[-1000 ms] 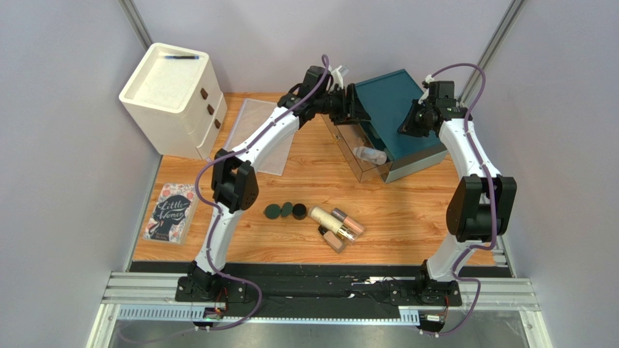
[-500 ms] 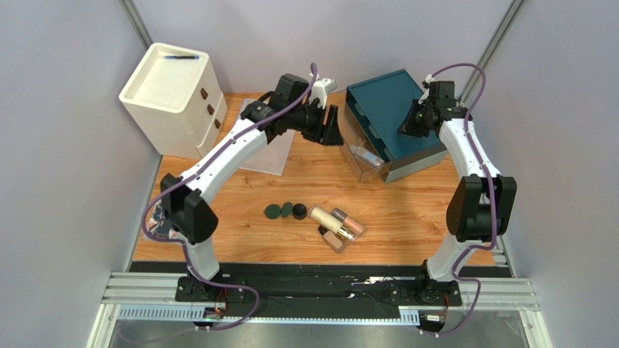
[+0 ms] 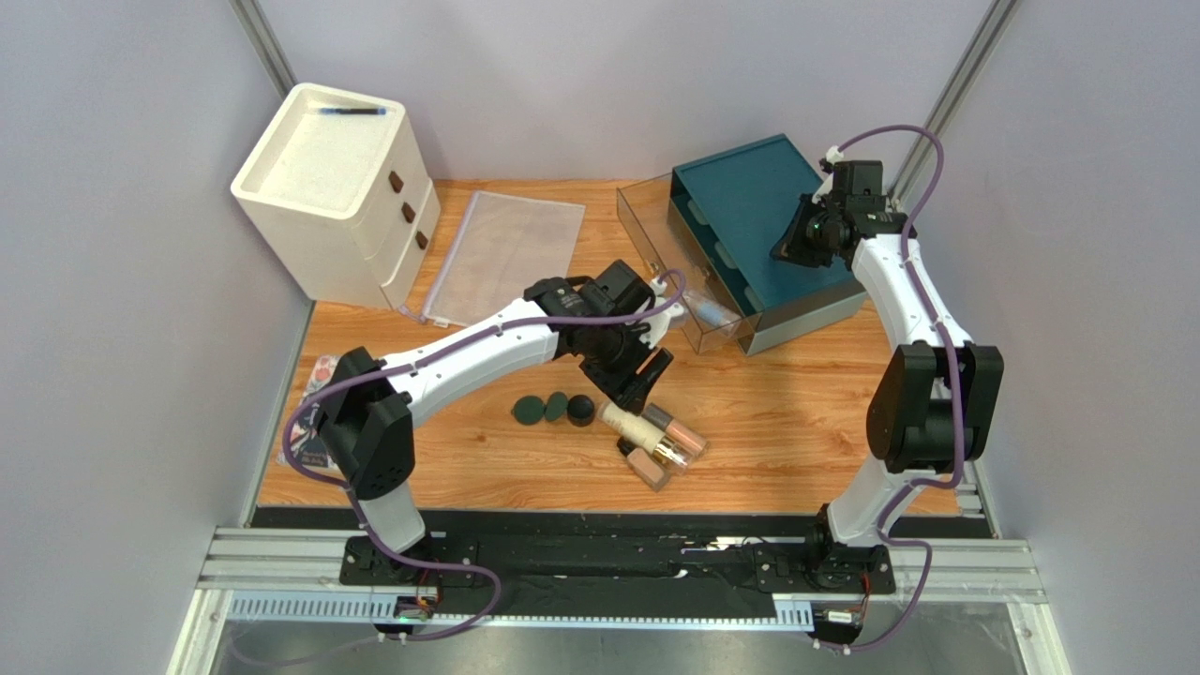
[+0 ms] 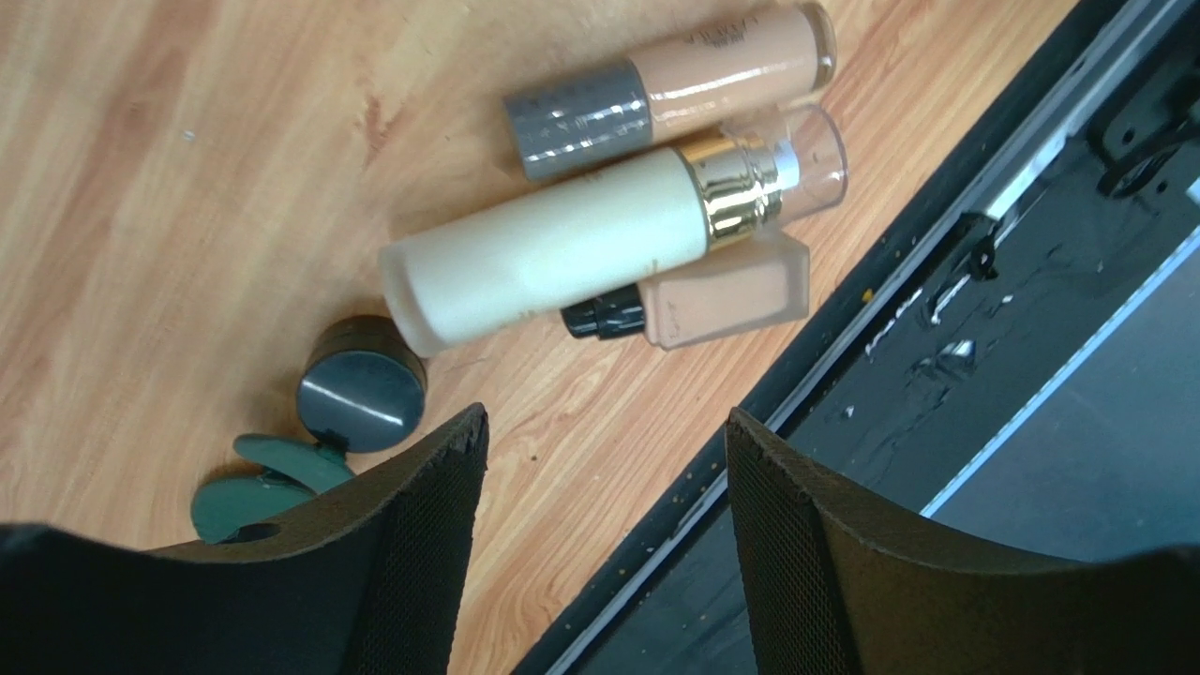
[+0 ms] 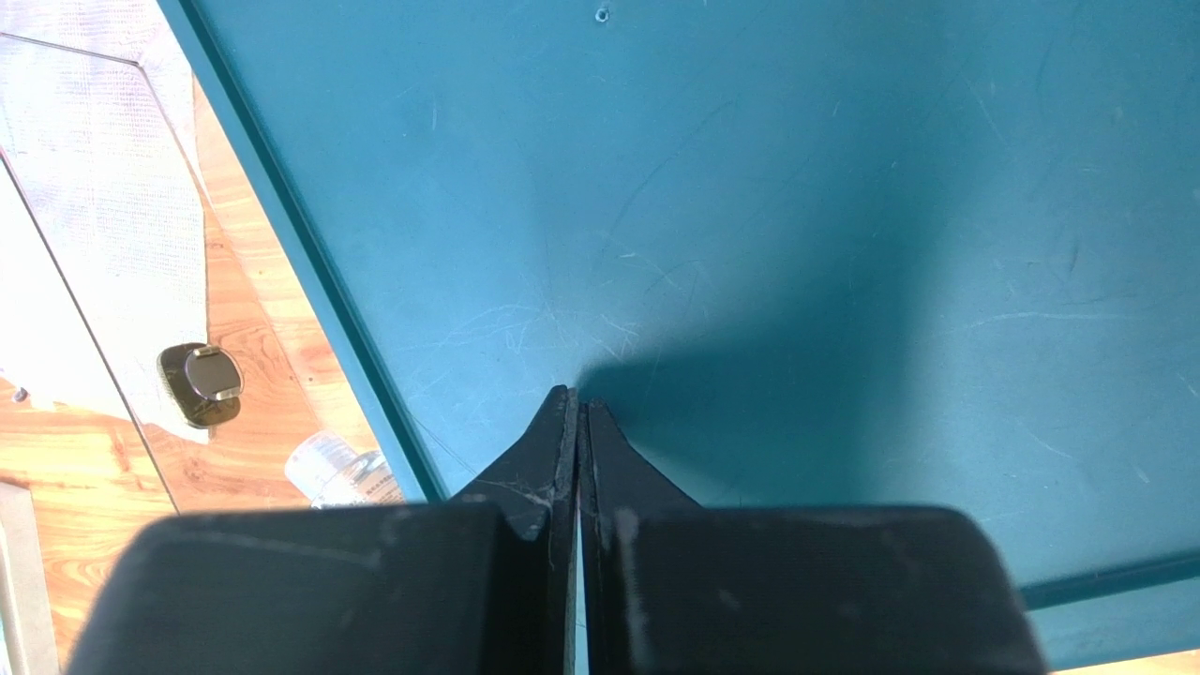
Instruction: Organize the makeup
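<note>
The makeup sits in a loose cluster on the wooden table (image 3: 789,422), towards the front edge and roughly centre. Three pieces lie on their sides, touching. They are a cream bottle (image 4: 550,260) w/ gold collar and clear cap, a pinkish-beige tube (image 4: 676,87) w/ grey cap along one side of it, and a squarish beige bottle (image 4: 733,288) w/ black cap along the other. Just off the cream bottle's base stands a black round compact (image 4: 362,401). Next to that are two dark green puffs (image 4: 261,485), partly hidden in the wrist view behind a finger.

The left gripper (image 3: 641,369) hovers by the cluster on its far side, pointing down, jaws apart and holding nothing. In its wrist view the bottles show beyond its fingers (image 4: 409,563).

At the back right is a teal drawer box (image 3: 754,197) w/ a clear drawer (image 3: 651,225) pulled out. One small clear bottle (image 5: 331,471) lies in that drawer. The right gripper (image 5: 578,401) has its fingers pressed together w/ nothing betw. them, tips right at the box's teal top; can't tell if they touch.

At the back left, a clear zip pouch (image 3: 500,253) lies flat on the table. Beside it stands a white drawer unit (image 3: 338,183) w/ a blue pen (image 3: 350,108) on top. A corner of an illustrated book (image 3: 319,374) peeks out behind the left arm at the table's left edge.
</note>
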Robot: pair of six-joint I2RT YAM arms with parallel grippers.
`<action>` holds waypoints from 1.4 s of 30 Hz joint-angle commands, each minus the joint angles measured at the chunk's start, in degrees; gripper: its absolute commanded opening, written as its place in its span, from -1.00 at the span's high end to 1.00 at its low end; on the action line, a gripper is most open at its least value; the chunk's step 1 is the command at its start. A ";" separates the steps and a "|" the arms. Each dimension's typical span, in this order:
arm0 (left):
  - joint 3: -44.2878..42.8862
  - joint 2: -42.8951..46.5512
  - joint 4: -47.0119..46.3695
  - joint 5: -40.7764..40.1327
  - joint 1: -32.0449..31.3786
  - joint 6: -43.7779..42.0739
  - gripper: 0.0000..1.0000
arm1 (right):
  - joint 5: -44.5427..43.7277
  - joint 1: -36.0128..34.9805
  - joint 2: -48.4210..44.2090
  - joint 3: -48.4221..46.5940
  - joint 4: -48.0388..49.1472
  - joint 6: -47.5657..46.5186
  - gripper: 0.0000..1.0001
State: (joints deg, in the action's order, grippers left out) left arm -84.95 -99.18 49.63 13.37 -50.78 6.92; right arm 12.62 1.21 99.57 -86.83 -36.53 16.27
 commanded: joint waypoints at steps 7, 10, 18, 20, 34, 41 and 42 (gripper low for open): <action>4.17 0.39 0.47 0.70 -7.30 -2.61 -0.39 | -2.87 0.11 0.72 8.42 -9.35 -1.77 1.00; 4.61 -0.49 -0.05 -0.44 -10.20 -2.52 -0.43 | -2.60 0.11 -0.43 9.48 -8.82 -1.86 1.00; 6.90 0.03 -2.25 -2.11 -14.16 -0.86 -0.46 | -1.46 0.11 -4.64 13.70 -7.06 -1.33 1.00; 7.16 0.30 -1.90 -2.90 -14.87 0.37 -0.46 | -1.02 0.19 -5.26 14.05 -7.41 -1.33 1.00; -14.18 -11.38 16.90 -4.67 -14.87 31.99 -0.48 | 2.06 0.19 -7.72 14.58 -5.74 2.45 1.00; -12.99 -14.56 23.08 -3.72 -14.26 43.70 -0.49 | 1.79 0.28 -10.18 17.03 -5.13 2.71 1.00; -11.48 -14.12 22.02 -3.00 -13.91 45.97 -0.49 | 1.79 0.37 -10.36 17.30 -4.87 2.62 1.00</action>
State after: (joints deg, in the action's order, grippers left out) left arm -100.14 -114.04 68.99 7.44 -65.39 42.68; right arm 15.79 1.52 88.86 -73.71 -31.55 19.49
